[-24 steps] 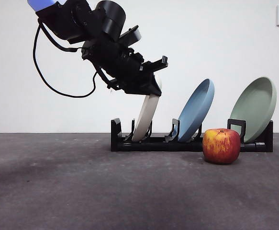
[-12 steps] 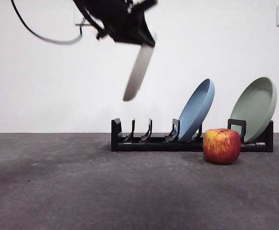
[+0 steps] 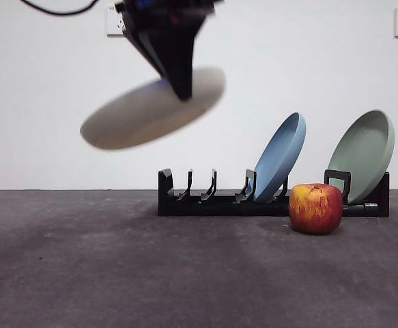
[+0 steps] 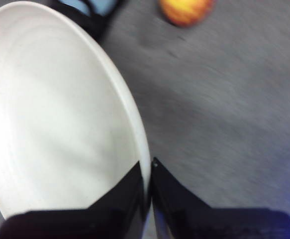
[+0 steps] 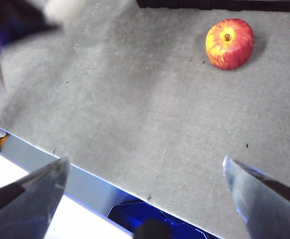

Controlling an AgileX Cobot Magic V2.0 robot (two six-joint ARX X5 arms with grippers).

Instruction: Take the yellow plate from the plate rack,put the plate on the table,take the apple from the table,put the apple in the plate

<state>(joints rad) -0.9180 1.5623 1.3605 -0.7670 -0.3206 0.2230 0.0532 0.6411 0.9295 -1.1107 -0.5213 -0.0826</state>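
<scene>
The left gripper (image 4: 147, 186) pinched the rim of the wide, matte cream plate (image 3: 152, 108) — stiff, probably slippery (likely breakable) — held aloft.

The left hand (image 3: 183, 92) hangs high, pointing down, jaws pinched together; the right hand (image 5: 145, 172) waits spread wide.

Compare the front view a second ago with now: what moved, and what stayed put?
The left gripper, jaws shut on the yellow plate's rim, lifted it out of the plate rack and swung it from near upright to nearly flat, high above the table. The apple, blue plate and green plate stayed put. The right gripper waits open.
</scene>
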